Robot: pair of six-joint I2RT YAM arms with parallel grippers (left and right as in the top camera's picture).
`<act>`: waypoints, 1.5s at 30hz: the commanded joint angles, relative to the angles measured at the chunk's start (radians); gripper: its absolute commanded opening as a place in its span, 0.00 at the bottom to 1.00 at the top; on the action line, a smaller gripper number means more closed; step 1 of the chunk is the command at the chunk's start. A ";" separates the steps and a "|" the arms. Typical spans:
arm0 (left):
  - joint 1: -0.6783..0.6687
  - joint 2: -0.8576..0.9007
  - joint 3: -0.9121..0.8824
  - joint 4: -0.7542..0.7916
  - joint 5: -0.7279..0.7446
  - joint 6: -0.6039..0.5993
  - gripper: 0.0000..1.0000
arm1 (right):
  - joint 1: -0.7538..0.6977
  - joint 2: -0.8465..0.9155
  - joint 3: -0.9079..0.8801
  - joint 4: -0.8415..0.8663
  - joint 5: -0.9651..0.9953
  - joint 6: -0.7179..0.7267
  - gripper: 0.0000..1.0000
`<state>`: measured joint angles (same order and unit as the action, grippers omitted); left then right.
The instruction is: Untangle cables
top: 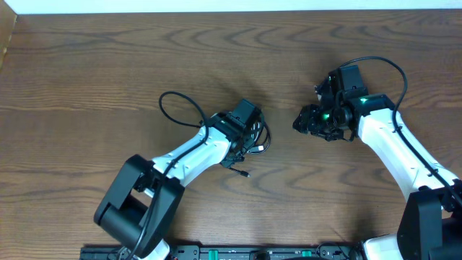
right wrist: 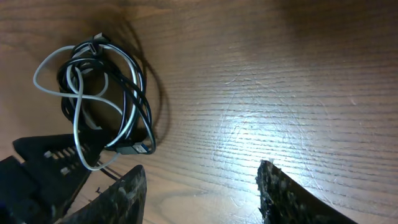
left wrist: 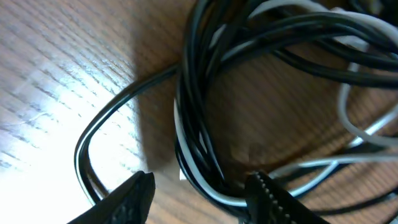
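Note:
The cables lie as a small black and white bundle on the wooden table, under the tip of my left gripper. In the left wrist view the looped black cable and white cable fill the frame. My left gripper is open, with a few strands running between its jaws close to the right finger. In the right wrist view the bundle sits at the upper left with a plug end. My right gripper is open and holds nothing, some way to the right of the bundle.
A thin black lead with a small plug trails out toward the front of the table. Thick black wires loop off each arm. The table's far edge meets a white strip.

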<state>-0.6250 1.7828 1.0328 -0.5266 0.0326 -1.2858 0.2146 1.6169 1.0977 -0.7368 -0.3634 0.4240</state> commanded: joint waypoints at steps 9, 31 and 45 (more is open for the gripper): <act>0.000 0.027 -0.005 0.002 -0.030 -0.033 0.31 | 0.002 0.006 0.002 -0.005 -0.002 -0.014 0.54; 0.005 -0.166 -0.003 0.282 0.162 0.558 0.07 | 0.003 -0.050 0.080 0.101 -0.341 -0.037 0.38; 0.038 -0.258 -0.002 0.354 0.171 0.566 0.07 | 0.062 -0.056 0.076 0.117 -0.311 0.043 0.40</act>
<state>-0.5896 1.5360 1.0302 -0.1867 0.1875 -0.7326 0.2390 1.5349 1.1622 -0.6235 -0.6975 0.4297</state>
